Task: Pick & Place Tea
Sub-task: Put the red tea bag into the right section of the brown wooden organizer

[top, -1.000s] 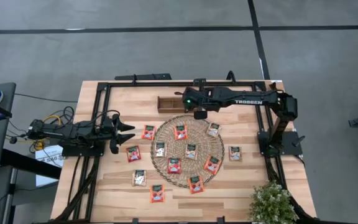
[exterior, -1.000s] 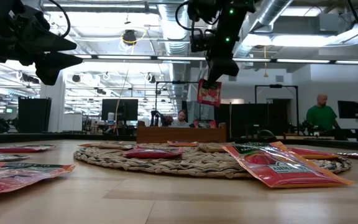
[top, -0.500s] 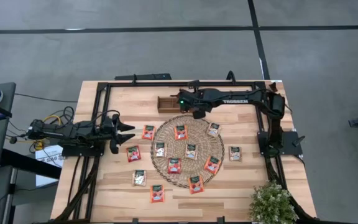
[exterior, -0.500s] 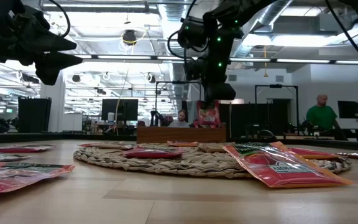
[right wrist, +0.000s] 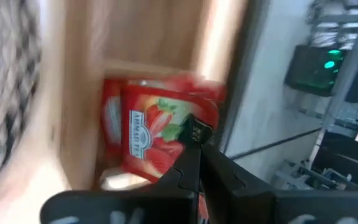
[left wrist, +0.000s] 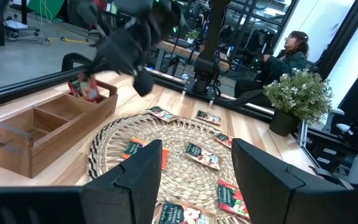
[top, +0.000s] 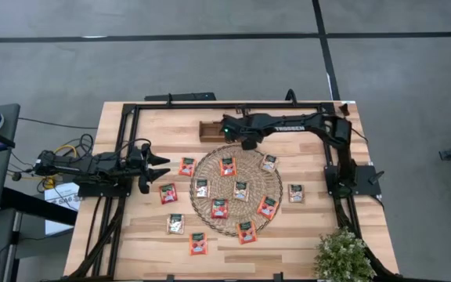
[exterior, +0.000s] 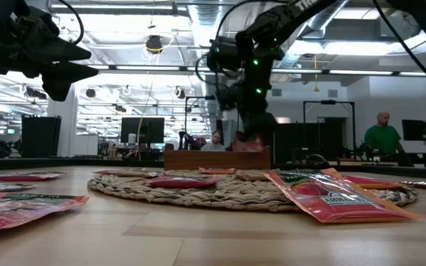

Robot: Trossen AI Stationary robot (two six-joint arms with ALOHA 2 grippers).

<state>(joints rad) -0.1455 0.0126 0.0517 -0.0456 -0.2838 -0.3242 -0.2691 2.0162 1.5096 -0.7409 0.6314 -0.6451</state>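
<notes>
My right gripper is shut on a red tea packet over the right end of the brown wooden tray at the table's far side. A second red packet stands in that compartment behind the held one. Several more tea packets, red-orange and beige, lie flat on the round woven mat and on the table around it. My left gripper waits open at the table's left edge, pointing level toward the mat. My right gripper pinches the red packet's upper edge between its two shut fingers. The fingers slant down from the table's right side. The packet hangs below them, its lower part sunk behind the tray's wall. Whether it touches the tray's floor I cannot tell.
A black frame runs round the table's far and side edges. A potted plant stands at the near right corner. People sit and stand in the room beyond the table.
My right gripper has come down over the tray's right end, staying shut. The red packet hung clear in the air before; now its lower part has dropped into the tray.
</notes>
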